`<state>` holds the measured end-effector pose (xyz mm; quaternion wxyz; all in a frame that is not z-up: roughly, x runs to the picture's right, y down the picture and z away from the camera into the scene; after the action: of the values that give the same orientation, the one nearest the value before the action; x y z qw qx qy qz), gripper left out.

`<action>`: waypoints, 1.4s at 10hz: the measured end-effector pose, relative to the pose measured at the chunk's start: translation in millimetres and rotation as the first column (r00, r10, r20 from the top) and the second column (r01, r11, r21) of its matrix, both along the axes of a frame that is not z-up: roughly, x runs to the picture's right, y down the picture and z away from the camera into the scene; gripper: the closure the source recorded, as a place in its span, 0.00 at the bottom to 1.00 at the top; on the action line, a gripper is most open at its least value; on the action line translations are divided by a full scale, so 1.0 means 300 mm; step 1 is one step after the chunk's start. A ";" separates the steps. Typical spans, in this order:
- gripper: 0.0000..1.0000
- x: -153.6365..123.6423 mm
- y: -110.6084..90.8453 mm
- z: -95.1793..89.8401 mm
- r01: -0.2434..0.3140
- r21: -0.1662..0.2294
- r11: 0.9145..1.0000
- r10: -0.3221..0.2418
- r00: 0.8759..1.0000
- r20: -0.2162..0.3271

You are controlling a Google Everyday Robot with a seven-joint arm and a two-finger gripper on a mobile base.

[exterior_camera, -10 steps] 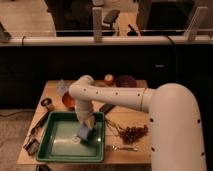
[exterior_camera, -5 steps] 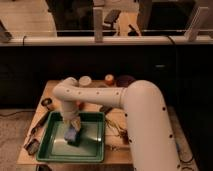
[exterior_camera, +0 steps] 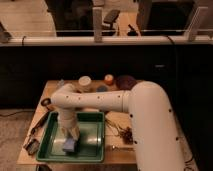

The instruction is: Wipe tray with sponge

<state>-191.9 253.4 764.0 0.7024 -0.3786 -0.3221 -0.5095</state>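
Note:
A green tray (exterior_camera: 92, 145) lies on the front left of the wooden table. A blue sponge (exterior_camera: 69, 145) lies on the tray's floor near its front left part. My gripper (exterior_camera: 70, 136) points down into the tray, right over the sponge and seemingly pressing on it. The white arm reaches in from the right and bends down over the tray.
Behind the tray stand a white cup (exterior_camera: 85, 82), an orange item (exterior_camera: 109, 78) and a dark bowl (exterior_camera: 126, 81). Dark tools (exterior_camera: 37, 125) lie left of the tray. Small brownish items (exterior_camera: 125, 132) lie to its right. The table (exterior_camera: 50, 90) ends close behind.
The arm has swung leftward across the tray, carrying the sponge from the tray's middle toward its front left. The elbow has moved to the left.

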 end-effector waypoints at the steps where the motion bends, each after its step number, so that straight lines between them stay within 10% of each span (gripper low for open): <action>1: 0.96 0.030 0.020 -0.028 -0.007 -0.007 1.000 0.007 1.000 -0.004; 8: 0.96 0.293 -0.113 -0.011 -0.107 0.078 0.991 0.118 0.981 -0.156; 14: 0.96 0.175 -0.179 0.103 -0.063 0.078 0.995 0.071 0.992 -0.106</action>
<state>-139.4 199.6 794.9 0.7492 -0.3684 -0.2765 -0.4760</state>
